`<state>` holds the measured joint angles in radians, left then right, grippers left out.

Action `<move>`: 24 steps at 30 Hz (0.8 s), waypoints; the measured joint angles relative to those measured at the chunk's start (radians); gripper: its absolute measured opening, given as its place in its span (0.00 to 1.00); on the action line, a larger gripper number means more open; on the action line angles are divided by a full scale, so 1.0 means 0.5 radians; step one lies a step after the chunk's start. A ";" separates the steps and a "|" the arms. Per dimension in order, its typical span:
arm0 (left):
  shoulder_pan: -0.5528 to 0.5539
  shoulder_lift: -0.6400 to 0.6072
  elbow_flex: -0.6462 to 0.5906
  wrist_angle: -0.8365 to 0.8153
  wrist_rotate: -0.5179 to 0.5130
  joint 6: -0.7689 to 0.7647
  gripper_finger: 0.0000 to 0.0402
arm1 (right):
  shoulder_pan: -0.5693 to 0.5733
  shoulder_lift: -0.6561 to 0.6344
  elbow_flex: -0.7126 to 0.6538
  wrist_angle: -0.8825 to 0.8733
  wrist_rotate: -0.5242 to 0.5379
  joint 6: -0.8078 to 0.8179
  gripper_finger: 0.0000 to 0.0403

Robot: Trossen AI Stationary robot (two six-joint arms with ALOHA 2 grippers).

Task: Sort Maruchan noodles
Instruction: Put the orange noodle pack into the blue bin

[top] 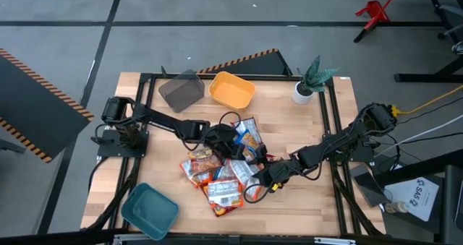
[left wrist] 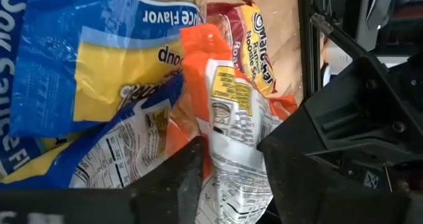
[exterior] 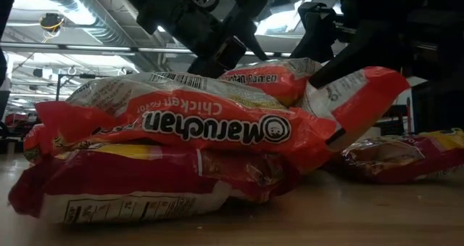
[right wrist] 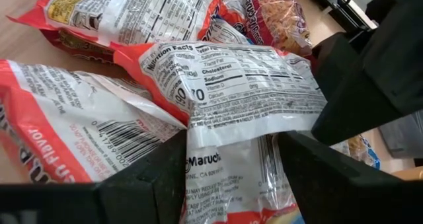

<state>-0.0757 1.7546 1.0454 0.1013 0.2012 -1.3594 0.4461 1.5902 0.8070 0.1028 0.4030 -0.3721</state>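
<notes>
Several Maruchan noodle packets (top: 221,176) lie heaped in the middle of the wooden table; in the low view they are stacked orange-red packets (exterior: 210,126). My left gripper (top: 235,147) reaches in from the left over the pile's far side and is closing on an orange packet with a white label (left wrist: 231,118). A blue-yellow packet (left wrist: 99,59) lies beside it. My right gripper (top: 268,176) comes in from the right at the pile's near right side and is part open around a packet whose white printed back faces up (right wrist: 244,85). My left gripper has the crumpled end of the orange packet (left wrist: 228,164) between its two fingers, slanting down from the table's left. That end stands up between the fingers; the rest of the packet lies among the others. My right gripper has the near end of the white-backed packet (right wrist: 228,161) between its two part-open fingers, slanting down from the table's right. The fingers stand at the packet's two sides. Its far end (right wrist: 198,59) lies over other packets in the pile.
A grey bin (top: 182,92) and a yellow bin (top: 231,89) stand at the table's far side. A teal bin (top: 150,210) sits at the near left corner. A potted plant (top: 311,82) is at the far right. Bare wood shows left of the pile.
</notes>
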 joint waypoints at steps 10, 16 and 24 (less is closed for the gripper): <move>0.017 -0.003 0.002 0.001 -0.001 0.012 0.18 | -0.002 -0.014 0.000 -0.100 0.151 0.015 0.55; 0.075 -0.003 0.003 0.014 0.056 0.062 0.06 | -0.002 -0.066 0.000 -0.273 0.224 0.214 0.55; 0.158 -0.003 0.006 0.075 0.131 0.069 0.01 | -0.005 -0.153 0.000 -0.454 0.256 0.534 0.55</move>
<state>0.0031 1.7531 1.0485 0.1390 0.2668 -1.3251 0.4438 1.5136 0.8070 -0.1241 0.5312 -0.1051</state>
